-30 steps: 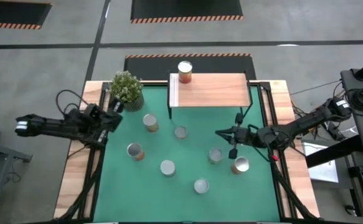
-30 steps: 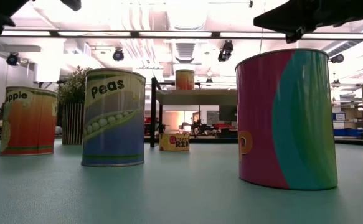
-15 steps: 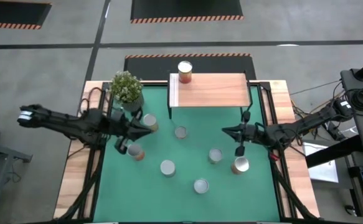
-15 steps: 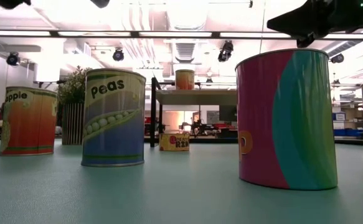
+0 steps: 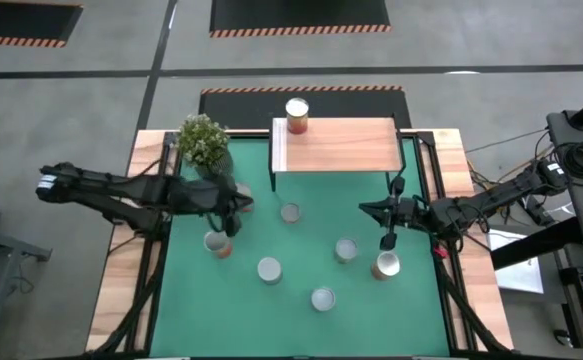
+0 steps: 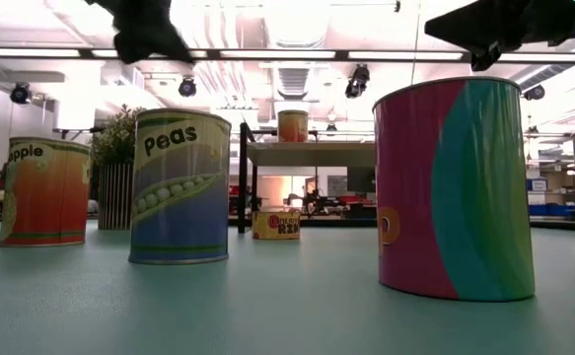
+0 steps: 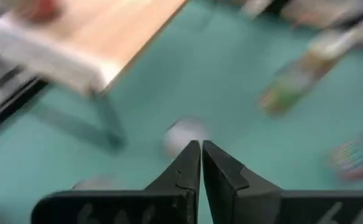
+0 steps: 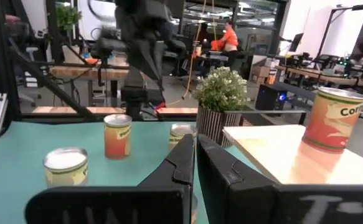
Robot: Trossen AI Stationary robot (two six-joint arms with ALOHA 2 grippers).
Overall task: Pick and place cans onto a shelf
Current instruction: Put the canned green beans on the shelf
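One can (image 5: 297, 113) already stands on the shelf (image 5: 341, 145), at its white-strip end; the others wait scattered on the green mat (image 5: 301, 320), probably so each arm can reach some. The left gripper (image 5: 230, 208) hangs over the cans near the plant (image 5: 203, 142), fingers pressed together and holding nothing. The right gripper (image 5: 383, 215) hovers above the mat beside two cans, also closed and empty.

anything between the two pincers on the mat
In the high view, one can stands on the mat between the left pincer and the right pincer; otherwise bare green.
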